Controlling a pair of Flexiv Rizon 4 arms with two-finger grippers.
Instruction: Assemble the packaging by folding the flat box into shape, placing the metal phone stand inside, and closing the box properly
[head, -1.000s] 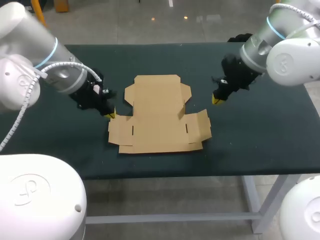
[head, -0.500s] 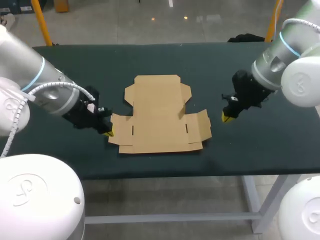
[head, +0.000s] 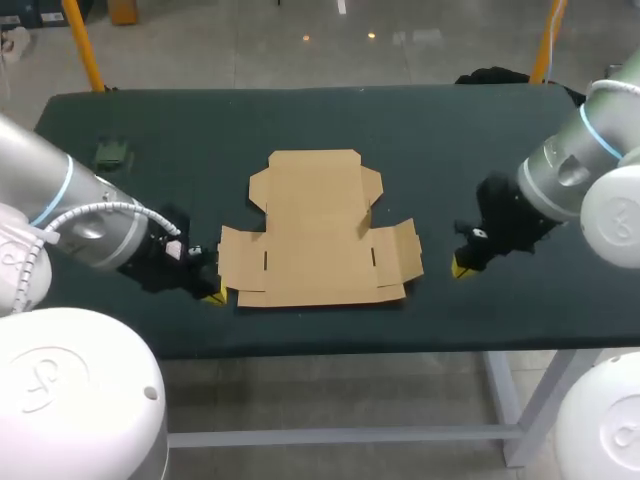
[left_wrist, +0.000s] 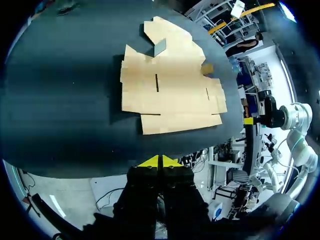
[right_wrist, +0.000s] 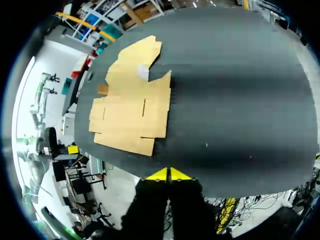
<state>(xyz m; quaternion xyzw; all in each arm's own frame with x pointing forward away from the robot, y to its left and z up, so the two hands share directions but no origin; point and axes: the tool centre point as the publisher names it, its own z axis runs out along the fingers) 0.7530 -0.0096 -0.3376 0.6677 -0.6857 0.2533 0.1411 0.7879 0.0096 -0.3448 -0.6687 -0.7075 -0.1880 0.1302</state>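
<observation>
While the flat box (head: 318, 232) is lying unfolded on the dark table (head: 480, 150), roughly at its middle and nearer the front edge, the two arms are hanging low on either side of it. The left claw (head: 212, 296) is sitting just beside the box's near left corner. In the head view only a sliver of yellow is showing past the black wrist, so whether it is touching the cardboard cannot be told. The left wrist view is showing its two yellow tips pressed together with nothing between them, the box lying ahead of them. The right claw (head: 461, 268) is hovering near the box's right flap, apart from it, and its black body is likewise hiding most of the fingers from above. The right wrist view is showing those tips together too, holding nothing. One small flap (head: 366, 222) toward the box's right side is lifting off the sheet, though how far is hard to judge. A small dark greenish object (head: 113, 153) is resting near the table's far left corner, well apart from the box and too small to identify.
</observation>
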